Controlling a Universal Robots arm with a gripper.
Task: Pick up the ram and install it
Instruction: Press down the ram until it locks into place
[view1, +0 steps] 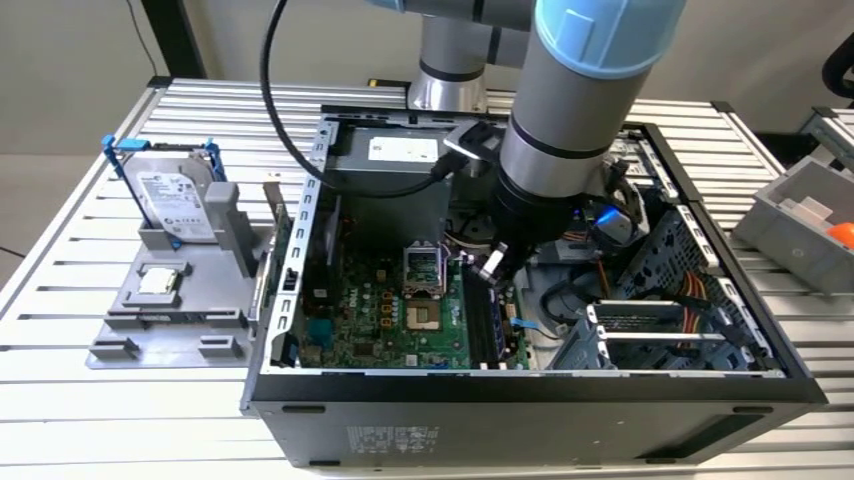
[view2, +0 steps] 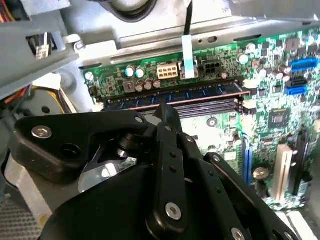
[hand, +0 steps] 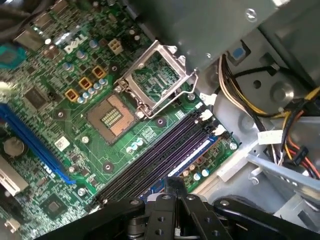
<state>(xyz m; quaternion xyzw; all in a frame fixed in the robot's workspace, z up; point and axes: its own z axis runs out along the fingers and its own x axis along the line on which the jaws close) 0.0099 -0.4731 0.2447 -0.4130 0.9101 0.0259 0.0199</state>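
The ram (view2: 200, 91) is a long thin blue stick. It stands in the outermost black memory slot of the green motherboard (view1: 387, 310), at the board's edge, and also shows in the first wrist view (hand: 192, 154). My gripper (view1: 489, 264) reaches down inside the open computer case, right over that slot. Its black fingers are drawn together into one narrow tip in both wrist views (view2: 166, 111) (hand: 173, 181), and the tip meets the ram's top edge near mid-length. The two neighbouring memory slots (hand: 150, 160) are empty.
The open CPU socket (hand: 112, 116) lies beside the slots. Yellow and orange cable bundles (hand: 295, 135) and the drive cage (view1: 667, 330) crowd the exterior view's right. Left of the case, a grey stand (view1: 167, 300) holds a hard drive (view1: 171, 198) and a small chip (view1: 159, 281).
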